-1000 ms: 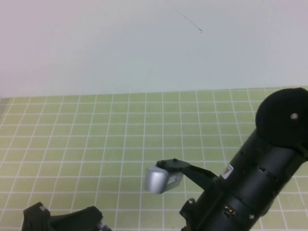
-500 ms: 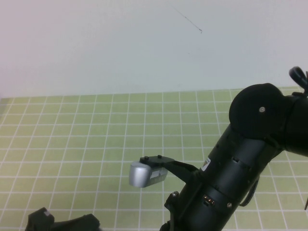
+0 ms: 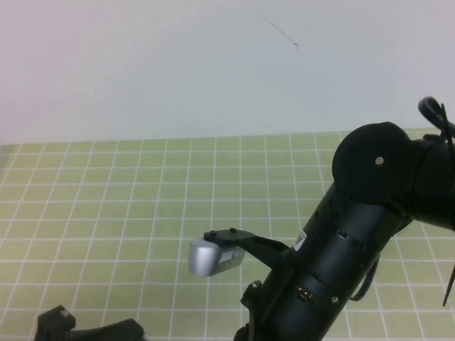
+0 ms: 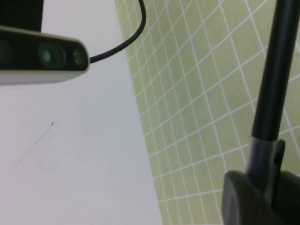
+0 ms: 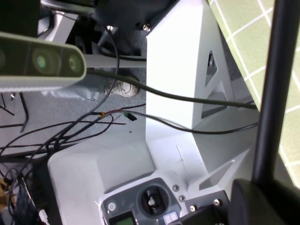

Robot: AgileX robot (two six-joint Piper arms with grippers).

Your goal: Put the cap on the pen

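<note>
A pale green surface ruled with a white grid runs back to a plain white wall. The right arm, a thick black column, fills the near right of the scene and leans toward the near edge. A small silver camera juts from it to the left, above the middle of the grid. Only the black top of the left arm shows, at the near left corner. The left gripper appears only in its own wrist view, as a dark blurred block held above the grid. A slim black shaft with a grey band rises from it. Whether that shaft is the pen cannot be told, but this gripper is nearly closed. The right gripper hangs off the near side of the surface, above a grey metal stand and loose cables. A similar black bar rises from it, and this gripper is nearly closed too.
</note>
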